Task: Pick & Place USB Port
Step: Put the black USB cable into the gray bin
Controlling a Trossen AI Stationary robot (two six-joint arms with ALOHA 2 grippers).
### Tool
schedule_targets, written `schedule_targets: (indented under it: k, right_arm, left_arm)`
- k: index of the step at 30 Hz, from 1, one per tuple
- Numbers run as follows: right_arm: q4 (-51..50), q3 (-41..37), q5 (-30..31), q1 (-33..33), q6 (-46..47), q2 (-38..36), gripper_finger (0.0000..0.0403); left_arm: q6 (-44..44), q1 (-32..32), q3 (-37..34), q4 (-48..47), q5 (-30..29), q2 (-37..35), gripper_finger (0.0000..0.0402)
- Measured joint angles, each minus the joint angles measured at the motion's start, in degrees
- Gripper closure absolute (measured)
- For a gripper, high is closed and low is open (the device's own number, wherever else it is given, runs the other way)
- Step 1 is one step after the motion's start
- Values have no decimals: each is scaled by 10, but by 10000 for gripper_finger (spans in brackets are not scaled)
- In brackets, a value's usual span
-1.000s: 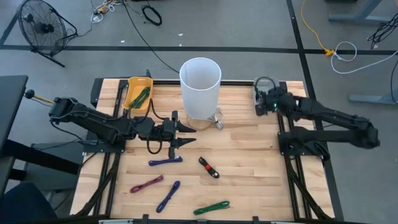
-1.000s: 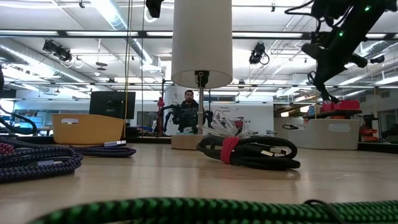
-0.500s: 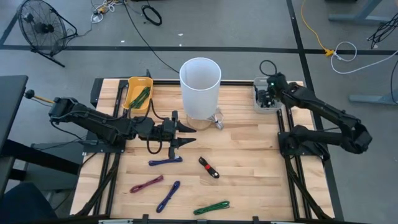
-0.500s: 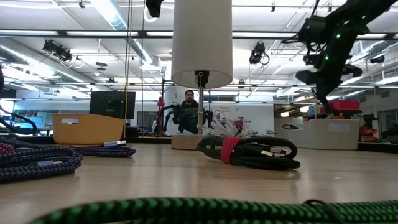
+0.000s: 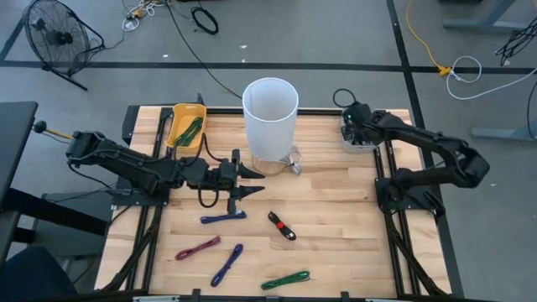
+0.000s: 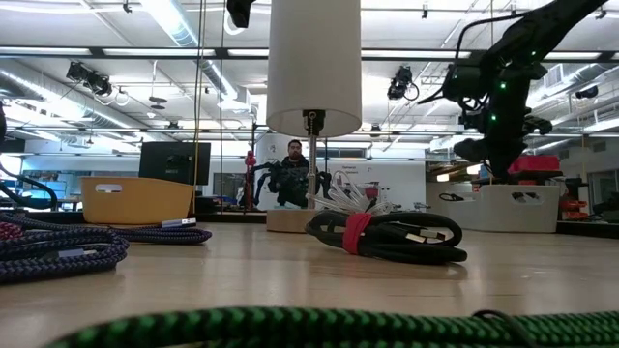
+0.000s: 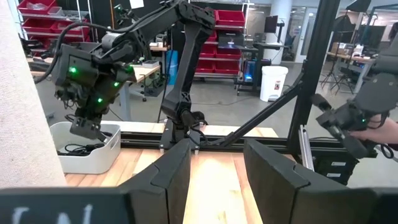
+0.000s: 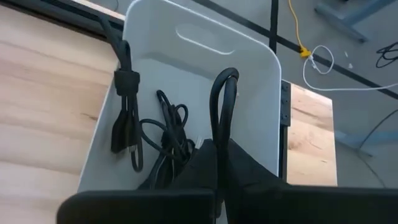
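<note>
Cables: high view showed 5 loose on table (image 5: 336, 210), 1 green in yellow bin (image 5: 185, 127); left gripper (image 5: 247, 182) spread, empty, mid-table. Right wrist view: right gripper (image 8: 219, 163) clenched on black cable (image 8: 221, 112) over white bin (image 8: 261, 93). Most unsorted.

One camera hangs above me and looks straight down, taking in the whole worktop (image 5: 336, 201) and both my arms, left arm on the picture's left. A second sits at worktop height and looks level across the wood into the room behind, very near a green cable (image 6: 290, 327) and facing the tall white cylinder (image 6: 314, 63). That cylinder (image 5: 270, 117) also shows from above. My left wrist camera looks forward past my left claw (image 7: 214, 174) toward my right arm and the white bin (image 7: 87, 146). My right wrist camera looks down, close, into that same white bin (image 8: 205, 56).
</note>
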Motion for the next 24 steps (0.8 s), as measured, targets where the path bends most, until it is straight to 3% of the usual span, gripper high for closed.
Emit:
schedule_targets:
  k: [5, 17, 24]
  right_arm:
    - [1, 0, -9, -5, -7, 24, 395]
    - [0, 0, -13, -5, -19, 33, 276]
    - [5, 0, -11, -5, -32, 33, 233]
  left_arm:
    - [0, 0, 0, 0, 0, 0, 246]
    - [0, 0, 0, 0, 0, 0, 246]
    - [0, 0, 0, 0, 0, 0, 246]
